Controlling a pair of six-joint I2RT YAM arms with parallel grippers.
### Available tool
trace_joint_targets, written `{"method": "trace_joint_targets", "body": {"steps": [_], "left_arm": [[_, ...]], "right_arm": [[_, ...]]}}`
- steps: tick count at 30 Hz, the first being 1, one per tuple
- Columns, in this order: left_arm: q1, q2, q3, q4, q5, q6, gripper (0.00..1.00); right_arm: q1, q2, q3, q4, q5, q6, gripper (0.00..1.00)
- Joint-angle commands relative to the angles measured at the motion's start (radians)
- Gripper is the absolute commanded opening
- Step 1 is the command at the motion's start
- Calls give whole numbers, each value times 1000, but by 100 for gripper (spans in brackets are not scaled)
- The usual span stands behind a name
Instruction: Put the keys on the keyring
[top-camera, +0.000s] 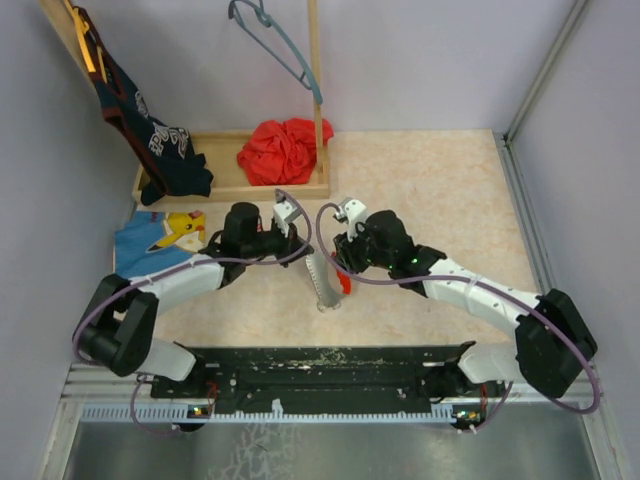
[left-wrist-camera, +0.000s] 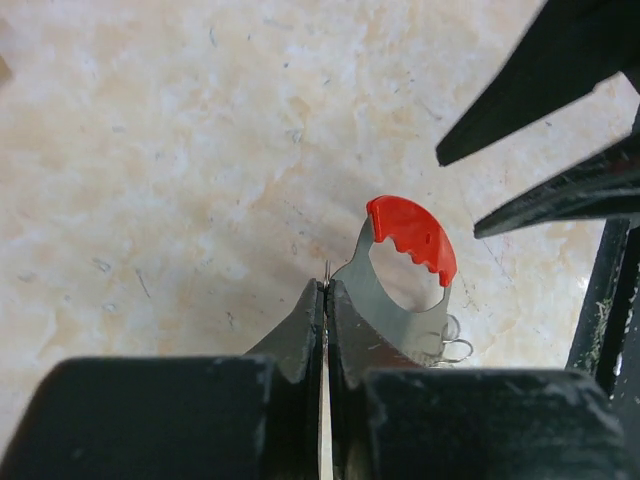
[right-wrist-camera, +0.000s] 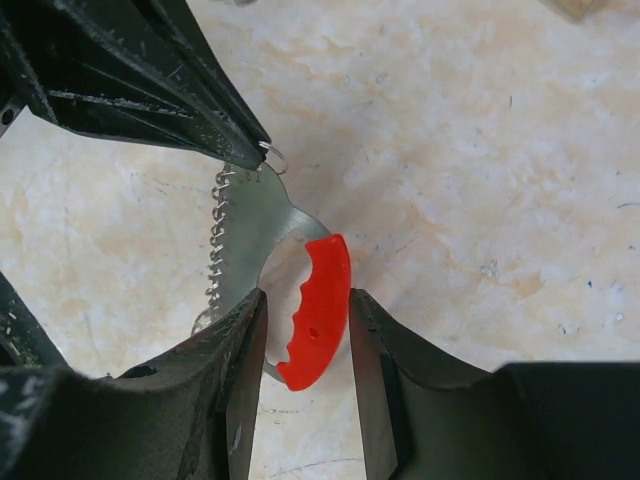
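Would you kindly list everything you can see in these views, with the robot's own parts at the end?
keyring: one, silver metal with a red grip and a chain, between the two claws at the table's middle
red cloth: one, red, crumpled on the wooden rack's base
dark garment: one, navy with pale print, hanging at the rack's left
hanger: one, grey-blue, hanging above the red cloth
printed cloth: one, blue with a yellow cartoon, flat on the table beside the left arm
wooden rack: one, light wood, far side of the table
table: one, beige marbled
left claw: one, black, shut on the keyring's thin wire ring
right claw: one, black, open, fingers flanking the red grip
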Motion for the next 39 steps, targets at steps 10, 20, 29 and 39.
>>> {"method": "trace_joint_targets", "body": {"steps": [10, 20, 29, 39], "left_arm": [[-21, -200, -149, 296, 64, 274, 0], [-27, -255, -224, 386, 116, 441, 0], [-41, -286, -218, 314, 147, 552, 0], [-75, -295, -248, 377, 177, 499, 0]], "right_arm": [[-3, -103, 27, 64, -168, -144, 36], [-3, -187, -115, 296, -237, -298, 36], [-3, -179, -176, 416, -332, -387, 36], [-3, -144, -277, 649, -339, -310, 33]]}}
